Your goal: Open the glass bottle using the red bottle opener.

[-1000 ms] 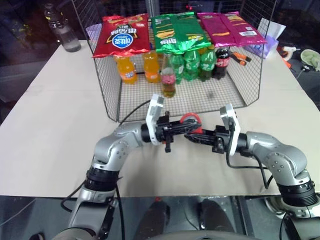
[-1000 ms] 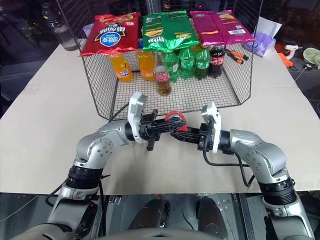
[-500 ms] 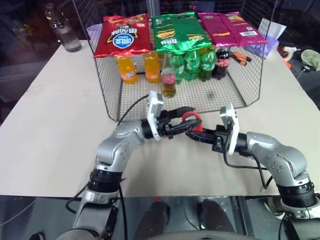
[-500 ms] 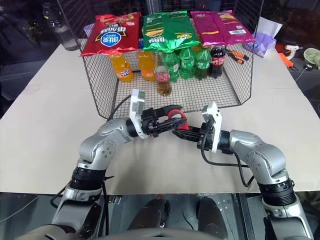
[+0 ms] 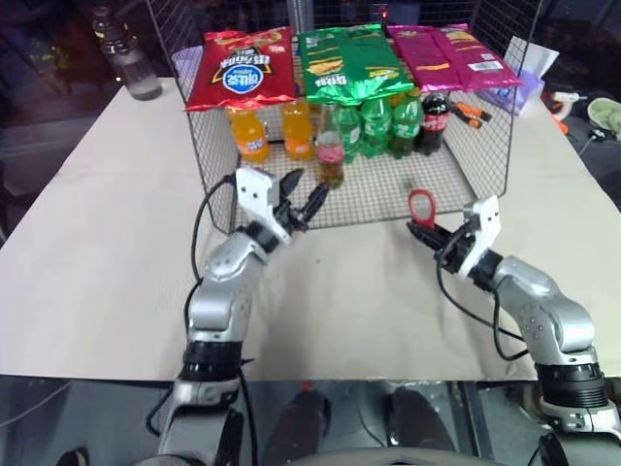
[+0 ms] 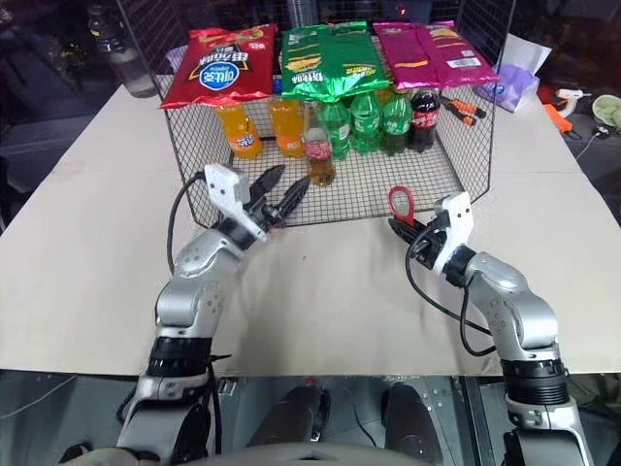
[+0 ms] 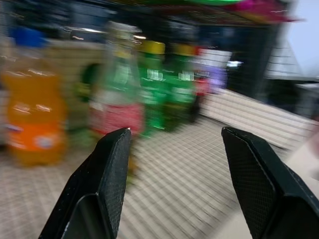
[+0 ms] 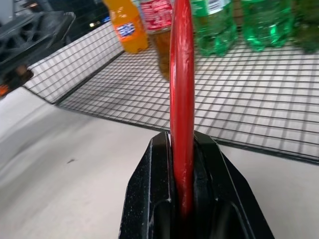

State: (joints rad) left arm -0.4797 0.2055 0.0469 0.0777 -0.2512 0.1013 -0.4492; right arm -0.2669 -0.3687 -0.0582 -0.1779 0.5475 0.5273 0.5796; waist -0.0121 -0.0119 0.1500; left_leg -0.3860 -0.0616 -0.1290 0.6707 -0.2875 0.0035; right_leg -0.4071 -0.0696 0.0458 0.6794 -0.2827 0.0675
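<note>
The glass bottle (image 5: 330, 155), with amber liquid and a red-pink label, stands upright on the wire basket's floor (image 5: 388, 189), in front of the soda bottles. My left gripper (image 5: 302, 197) is open and empty at the basket's front edge, just left of the bottle and pointing at it. In the left wrist view the bottle (image 7: 117, 99) appears beyond the left finger (image 7: 109, 169). My right gripper (image 5: 417, 230) is shut on the handle of the red bottle opener (image 5: 420, 206), whose ring head stands up. The opener (image 8: 181, 74) rises edge-on between my right gripper's fingers (image 8: 159, 164).
Orange soda bottles (image 5: 250, 134), green ones (image 5: 374, 121) and a cola bottle (image 5: 434, 121) line the basket's back. Chip bags (image 5: 243, 68) lie on its top. A plastic water bottle (image 5: 126, 73) stands at the back left, and a red-orange tool (image 5: 473, 112) lies at the back right.
The grippers were together at the opener in the middle. The left one opened, let go and swung up-left toward the basket. The right one moved right, keeping the opener.
</note>
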